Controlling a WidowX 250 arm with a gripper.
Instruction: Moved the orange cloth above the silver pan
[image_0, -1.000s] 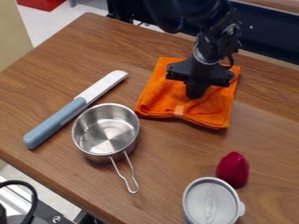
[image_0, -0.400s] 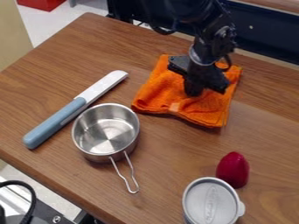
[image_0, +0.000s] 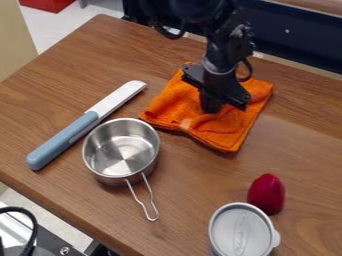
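Orange folded cloth (image_0: 224, 131) lies under the black gripper (image_0: 210, 107), opening and hold unclear, likely for shifting above the round silver pan (image_0: 121, 154).

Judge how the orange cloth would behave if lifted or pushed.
The orange cloth looks soft and floppy, given its rumpled surface, so it would probably sag when lifted. Its layered edges suggest it is folded and might partly open. Lying flat, it seems likelier to bunch than roll if pushed.
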